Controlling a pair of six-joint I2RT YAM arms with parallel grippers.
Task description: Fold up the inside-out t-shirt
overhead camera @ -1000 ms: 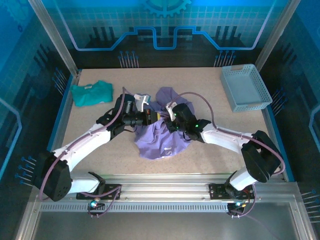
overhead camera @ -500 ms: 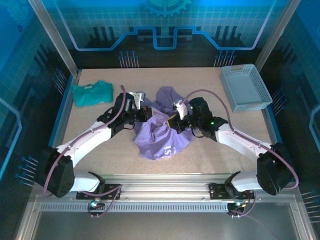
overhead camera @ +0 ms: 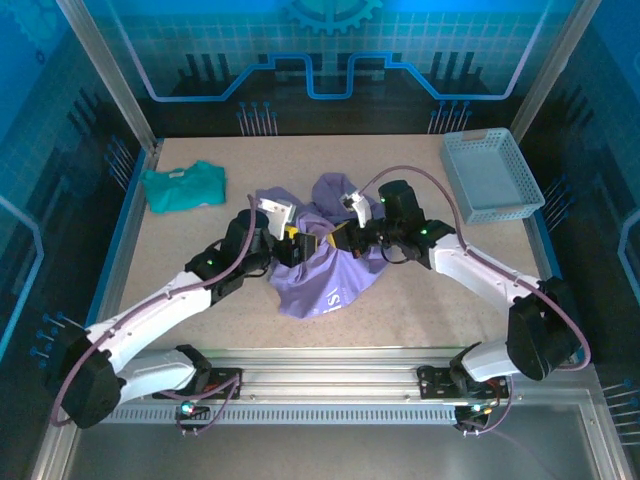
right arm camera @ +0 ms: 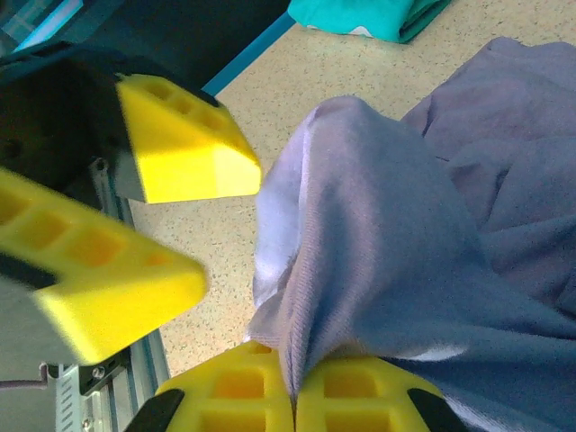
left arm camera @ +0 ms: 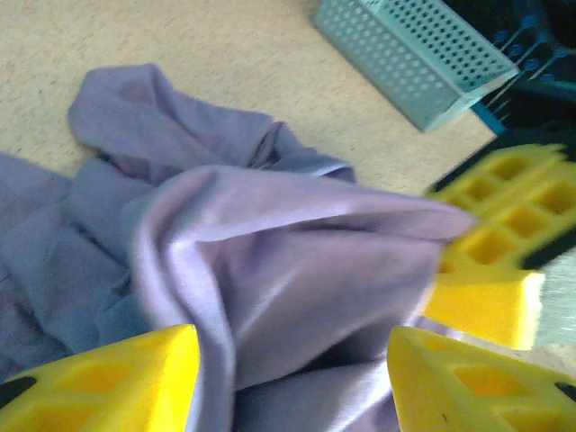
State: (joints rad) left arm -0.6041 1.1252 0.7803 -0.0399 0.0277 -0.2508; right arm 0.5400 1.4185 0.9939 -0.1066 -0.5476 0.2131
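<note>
Top view: the inside-out t-shirt (overhead camera: 322, 272) lies in a crumpled lavender heap at the middle of the counter (overhead camera: 430, 295), with white lettering showing on its near part. Both arms reach in over it. The left gripper (overhead camera: 311, 244) and right gripper (overhead camera: 339, 237) meet nose to nose over the top of the heap. A teal shirt (overhead camera: 183, 186) lies folded at the far left, well apart. A pale blue basket (overhead camera: 492, 175) sits at the far right.

Left wrist view: the left gripper's yellow fingers (left arm camera: 103, 378) stand apart and clamp nothing. A raised ridge of lavender cloth runs between them. The right gripper's yellow fingers are just beyond, at the ridge's far end.

Right wrist view: the right gripper's fingers (right arm camera: 360, 396) are pressed together on a pinched fold of the t-shirt, which stands up from them. The left gripper's fingers gape just beside the fold.
</note>
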